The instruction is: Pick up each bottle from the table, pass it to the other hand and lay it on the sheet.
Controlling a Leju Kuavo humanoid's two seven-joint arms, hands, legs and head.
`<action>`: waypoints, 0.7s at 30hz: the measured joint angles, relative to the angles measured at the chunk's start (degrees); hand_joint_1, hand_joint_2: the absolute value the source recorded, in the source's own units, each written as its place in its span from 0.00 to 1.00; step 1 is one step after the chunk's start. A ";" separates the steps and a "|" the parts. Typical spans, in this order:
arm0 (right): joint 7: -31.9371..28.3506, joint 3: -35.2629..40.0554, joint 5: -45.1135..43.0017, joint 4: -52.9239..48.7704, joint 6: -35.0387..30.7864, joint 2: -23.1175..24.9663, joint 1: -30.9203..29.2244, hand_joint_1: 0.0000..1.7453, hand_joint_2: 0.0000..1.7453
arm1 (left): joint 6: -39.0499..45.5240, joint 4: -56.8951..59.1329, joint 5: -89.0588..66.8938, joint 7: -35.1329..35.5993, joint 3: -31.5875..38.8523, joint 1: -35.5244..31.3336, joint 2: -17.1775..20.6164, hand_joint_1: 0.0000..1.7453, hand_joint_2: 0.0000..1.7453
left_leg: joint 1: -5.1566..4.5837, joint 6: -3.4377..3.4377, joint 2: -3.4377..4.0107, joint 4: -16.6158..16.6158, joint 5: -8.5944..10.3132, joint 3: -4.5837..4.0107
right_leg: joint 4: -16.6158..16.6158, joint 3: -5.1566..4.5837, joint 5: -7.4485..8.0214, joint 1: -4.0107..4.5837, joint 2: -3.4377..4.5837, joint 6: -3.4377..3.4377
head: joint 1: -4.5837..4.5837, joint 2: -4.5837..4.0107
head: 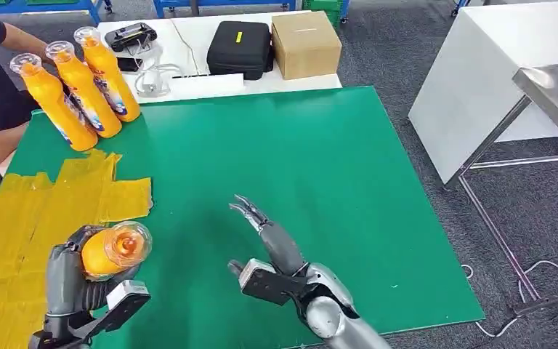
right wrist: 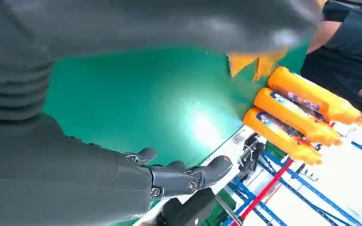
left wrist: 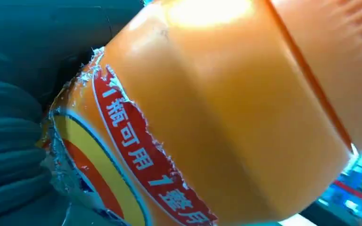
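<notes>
1. Orange bottle [head: 109, 251] sits clasped in the left hand [head: 80, 283], over the yellow sheet [head: 14, 225].
2. Right hand [head: 265, 243] hovers beside it, fingers [right wrist: 179, 176] apart, holding nothing above the green mat [head: 320, 167].

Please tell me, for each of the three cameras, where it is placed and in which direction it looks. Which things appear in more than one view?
Head view: high on the body, looking forward and down at the green table; left hand holds an orange bottle, right hand open.
Left wrist view: behind the left hand, close on the held bottle.
Right wrist view: behind the right hand, across the table toward three standing bottles.
Shared: those three bottles, the yellow sheet.
</notes>
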 measured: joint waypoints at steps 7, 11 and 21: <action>-1.64 -1.27 -0.31 -4.57 -0.44 -2.27 2.48 0.00 0.00 | 8.95 1.23 -25.49 15.32 4.33 0.82 1.10 1.00 1.00 | 0.00 -0.01 0.03 -0.01 -0.01 -0.04 | 0.00 -0.04 0.00 0.00 0.01 0.00 | 0.00 0.00; -1.75 -1.27 -0.68 -5.16 0.15 -2.78 2.53 0.00 0.00 | 4.60 5.12 -26.08 33.69 2.44 0.28 9.25 1.00 1.00 | 0.04 -0.04 0.05 -0.01 0.00 -0.04 | 0.00 -0.19 -0.01 0.03 0.01 -0.03 | -0.02 0.00; -1.77 -1.14 -0.74 -5.31 0.41 -2.91 2.51 0.00 0.00 | -2.09 17.99 -26.47 35.24 -6.95 -3.36 13.22 1.00 1.00 | -0.05 -0.09 -0.07 0.00 0.08 -0.09 | 0.01 -0.10 0.01 -0.08 -0.11 -0.01 | 0.00 0.00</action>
